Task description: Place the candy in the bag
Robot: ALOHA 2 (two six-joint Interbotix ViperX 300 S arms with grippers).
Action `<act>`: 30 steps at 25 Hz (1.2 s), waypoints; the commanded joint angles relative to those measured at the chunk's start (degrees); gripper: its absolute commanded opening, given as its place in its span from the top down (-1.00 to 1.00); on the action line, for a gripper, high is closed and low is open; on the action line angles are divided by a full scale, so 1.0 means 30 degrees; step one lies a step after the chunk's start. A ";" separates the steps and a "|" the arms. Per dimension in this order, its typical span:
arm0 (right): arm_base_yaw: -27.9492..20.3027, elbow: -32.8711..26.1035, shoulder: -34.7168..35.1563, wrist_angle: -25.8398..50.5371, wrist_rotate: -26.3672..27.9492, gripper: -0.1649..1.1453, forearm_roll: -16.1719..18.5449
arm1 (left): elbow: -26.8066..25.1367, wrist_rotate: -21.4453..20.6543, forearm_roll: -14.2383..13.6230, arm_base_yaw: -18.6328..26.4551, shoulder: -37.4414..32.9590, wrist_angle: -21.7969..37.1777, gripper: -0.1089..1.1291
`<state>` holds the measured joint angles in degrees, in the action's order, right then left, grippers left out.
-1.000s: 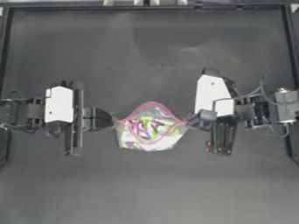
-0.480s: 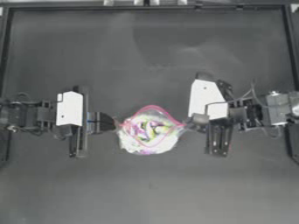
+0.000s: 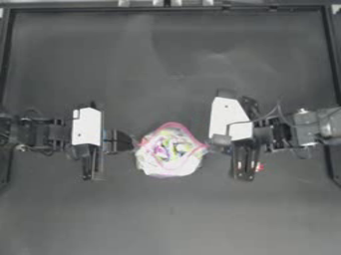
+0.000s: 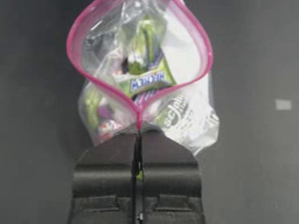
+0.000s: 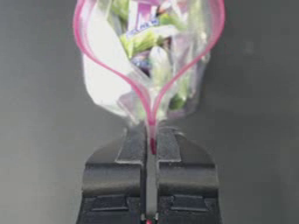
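The bag (image 3: pixel 170 150) hangs between the two arms at the table's middle, its pink-rimmed mouth bowed open into a loop, with colourful sweets showing through. My left gripper (image 3: pixel 135 143) is shut on the left end of the rim; in the left wrist view the gripper (image 4: pixel 139 131) pinches the pink strip of the bag (image 4: pixel 140 65). My right gripper (image 3: pixel 208 142) is shut on the opposite end, and the gripper (image 5: pixel 152 142) clamps the strip of the bag (image 5: pixel 149 52) in the right wrist view. A small red speck, perhaps the candy (image 3: pixel 259 168), lies beside the right arm.
The dark table (image 3: pixel 170 64) is framed by a raised border on the far side and at both sides. The left arm (image 3: pixel 86 127) and right arm (image 3: pixel 230 119) stretch in level with the bag.
Both arms have moved inward toward each other and slightly toward the near edge. The bag's mouth has bowed from a flatter slit into a rounder loop.
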<state>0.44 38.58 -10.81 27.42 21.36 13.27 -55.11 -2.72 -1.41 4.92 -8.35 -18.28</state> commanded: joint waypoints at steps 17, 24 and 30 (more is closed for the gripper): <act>0.0000 0.0234 0.0967 -0.0908 0.0498 0.49 0.0176 | 0.0352 -0.0059 0.0029 -0.0029 0.1729 -0.1377 0.79; 0.0000 0.0293 0.1201 -0.1172 0.0527 0.48 0.0176 | 0.0352 -0.0088 0.0029 -0.0029 0.1787 -0.1377 0.79; 0.0000 0.0322 0.1201 -0.1348 0.0498 0.36 0.0234 | 0.0352 -0.0117 0.0000 -0.0059 0.1816 -0.1611 0.79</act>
<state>0.44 40.08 -6.42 23.99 22.85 13.71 -55.02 -2.90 -1.41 4.83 -2.11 -22.41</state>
